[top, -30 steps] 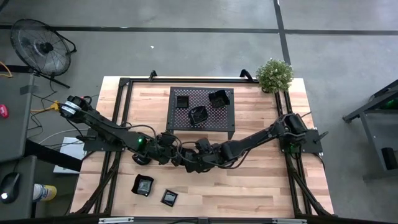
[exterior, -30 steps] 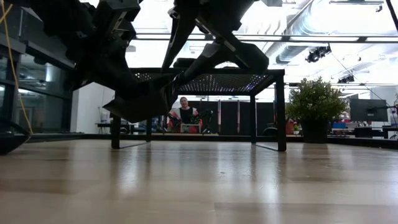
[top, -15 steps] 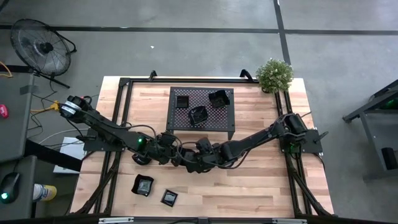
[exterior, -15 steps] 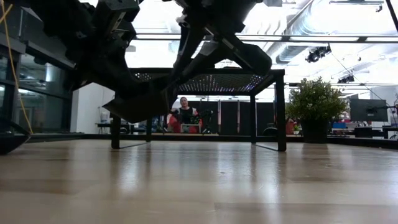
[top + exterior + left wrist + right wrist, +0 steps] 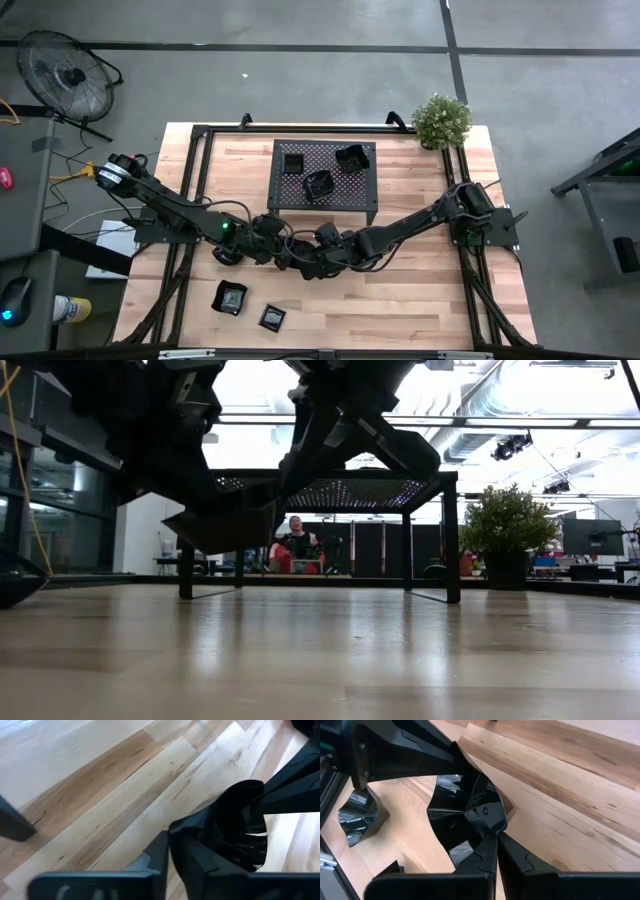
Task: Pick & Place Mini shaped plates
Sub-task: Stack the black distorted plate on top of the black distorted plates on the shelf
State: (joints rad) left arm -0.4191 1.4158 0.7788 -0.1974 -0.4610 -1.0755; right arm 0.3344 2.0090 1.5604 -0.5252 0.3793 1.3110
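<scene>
Both grippers meet mid-desk (image 5: 420, 290), passing one mini plate (image 5: 465, 815) between them. The right gripper (image 5: 305, 268) pinches its rim, fingers pressed together; the left gripper (image 5: 285, 255) – just beside it – grips the opposite edge, fingers barely parted.

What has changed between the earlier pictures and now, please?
The right gripper has closed on the plate held above mid-table, where the left gripper also grips its rim. Both arms barely moved. Three plates on the rack and those on the table stayed put.
</scene>
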